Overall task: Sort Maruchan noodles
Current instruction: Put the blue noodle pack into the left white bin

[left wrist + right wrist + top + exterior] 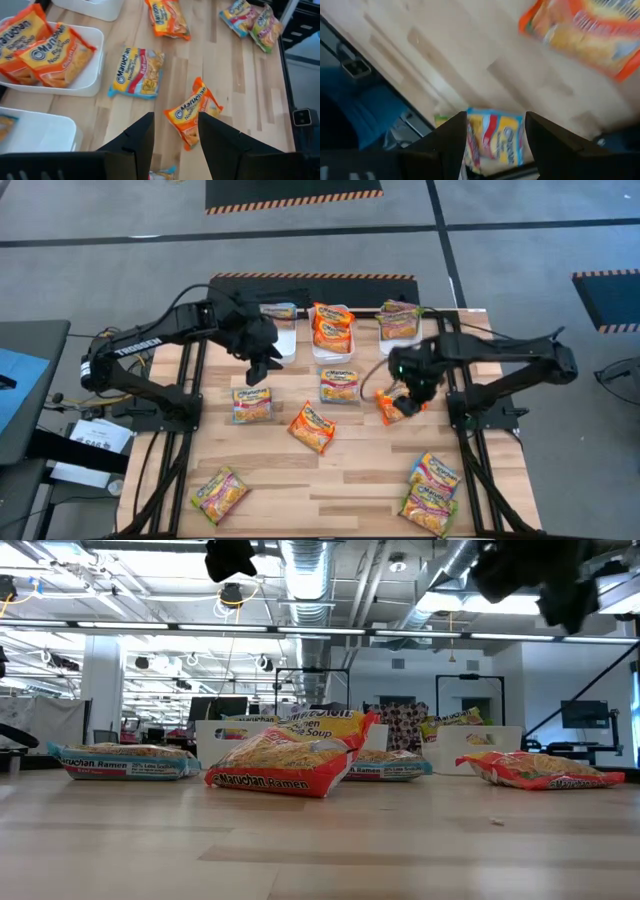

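Packets of Maruchan noodles (pixel 312 427) lay scattered on the tabletop (pixel 350 480), some already binned by colour. Right claw (pixel 408 402) hung spread over an orange packet (pixel 392 408); left claw (pixel 262 370) waited spread, empty, near the bins (pixel 284 345).

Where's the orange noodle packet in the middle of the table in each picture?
High view: orange packet, table centre.
Low view: front, centre.
Left wrist view: lower middle.
Right wrist view: cannot tell whether it shows.
Shared landmark: blue packet beside it.
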Robot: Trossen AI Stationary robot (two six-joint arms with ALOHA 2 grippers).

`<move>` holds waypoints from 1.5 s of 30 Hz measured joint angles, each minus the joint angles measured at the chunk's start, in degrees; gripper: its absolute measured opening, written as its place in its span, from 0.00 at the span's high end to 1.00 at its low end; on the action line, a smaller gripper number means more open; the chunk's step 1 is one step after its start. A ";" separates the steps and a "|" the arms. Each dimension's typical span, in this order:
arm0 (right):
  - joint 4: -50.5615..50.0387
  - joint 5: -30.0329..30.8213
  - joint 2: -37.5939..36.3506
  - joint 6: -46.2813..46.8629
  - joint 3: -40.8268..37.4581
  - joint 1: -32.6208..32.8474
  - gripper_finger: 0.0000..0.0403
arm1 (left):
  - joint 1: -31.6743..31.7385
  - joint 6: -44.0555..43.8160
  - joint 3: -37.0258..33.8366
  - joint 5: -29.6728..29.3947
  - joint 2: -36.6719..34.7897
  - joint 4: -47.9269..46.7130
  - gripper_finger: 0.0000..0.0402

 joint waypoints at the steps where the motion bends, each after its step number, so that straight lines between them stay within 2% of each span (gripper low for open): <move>1: 0.03 0.00 0.00 1.77 0.00 1.94 0.44 | -0.27 0.00 0.00 0.02 0.00 0.00 0.66; 13: 0.45 0.13 0.02 19.84 0.00 23.06 0.44 | -1.02 -0.62 0.00 -0.03 0.00 0.00 0.66; 21: 1.33 3.57 0.02 25.36 0.00 31.89 0.44 | -1.03 -5.27 0.00 0.00 0.00 -1.83 0.66; 27: -0.28 9.15 0.02 27.48 -0.06 34.70 0.44 | -1.02 -10.16 -0.02 0.00 0.00 -2.69 0.66; 30: -0.37 9.84 -0.09 27.33 -1.46 35.16 0.44 | -1.23 -11.97 -0.02 -0.03 0.00 -2.68 0.66; 33: 2.61 9.49 -1.99 27.28 -5.64 35.14 0.44 | -1.81 -12.18 -0.02 -0.02 0.00 -2.68 0.66; 37: 11.39 9.44 -5.19 27.98 -13.11 35.13 0.44 | -3.44 -13.17 -0.02 0.00 0.00 -2.78 0.66; 45: 21.34 8.91 -13.35 36.10 -25.22 35.13 0.44 | -6.51 -13.24 -0.02 -0.37 0.00 -4.15 0.66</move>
